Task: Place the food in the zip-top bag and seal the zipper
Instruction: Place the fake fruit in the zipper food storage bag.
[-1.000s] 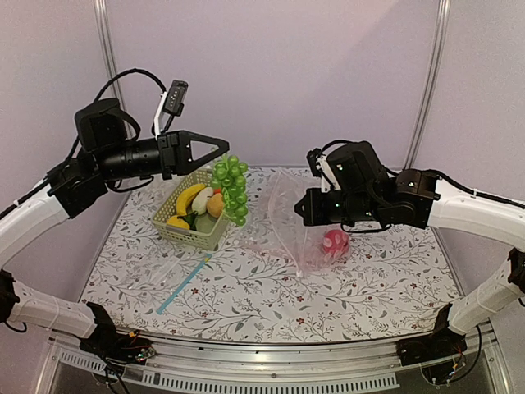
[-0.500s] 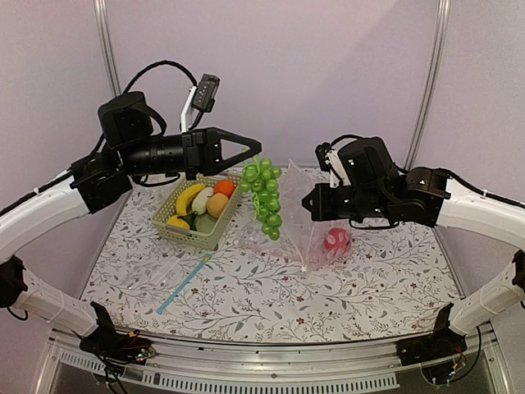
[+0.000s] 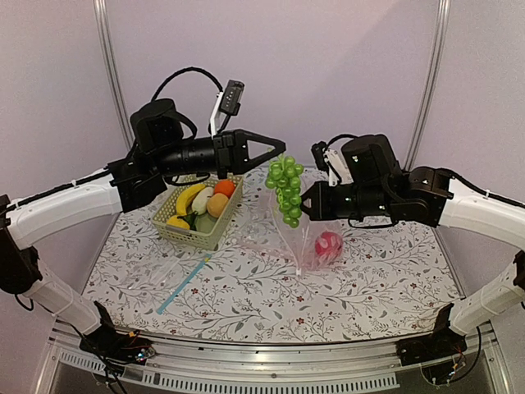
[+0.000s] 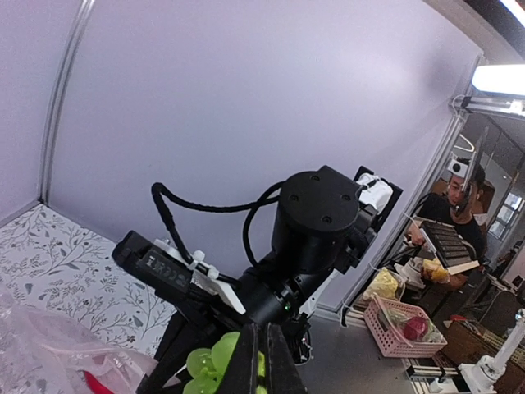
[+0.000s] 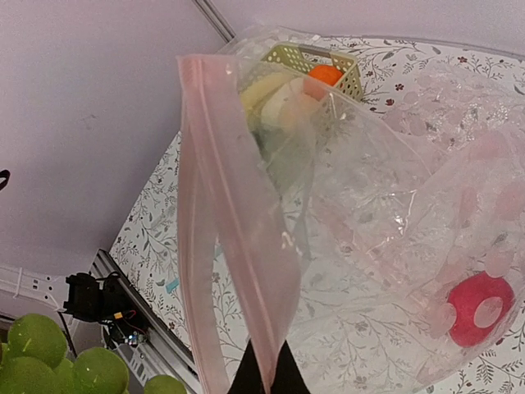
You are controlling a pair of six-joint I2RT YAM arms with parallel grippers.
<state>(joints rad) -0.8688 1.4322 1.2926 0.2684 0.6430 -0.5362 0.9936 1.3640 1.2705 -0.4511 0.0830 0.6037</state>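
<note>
Two clamped grippers: L gripper (image 3: 278, 155) dangles green grapes (image 3: 286, 190) beside raised mouth of zip-top bag (image 3: 300, 246), R gripper (image 3: 304, 203) pinches its pink zipper (image 5: 234, 234); centre grapes over mouth, then lower fully before release.

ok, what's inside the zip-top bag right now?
One red toy with pale spots lies low in the zip-top bag. The green grapes hang outside. Crinkled plastic could hide something small.

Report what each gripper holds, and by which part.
Left gripper: the green grape bunch, pinched at its top so it hangs. Right gripper: the zip-top bag, pinched on the pink zipper strip at its mouth.
</note>
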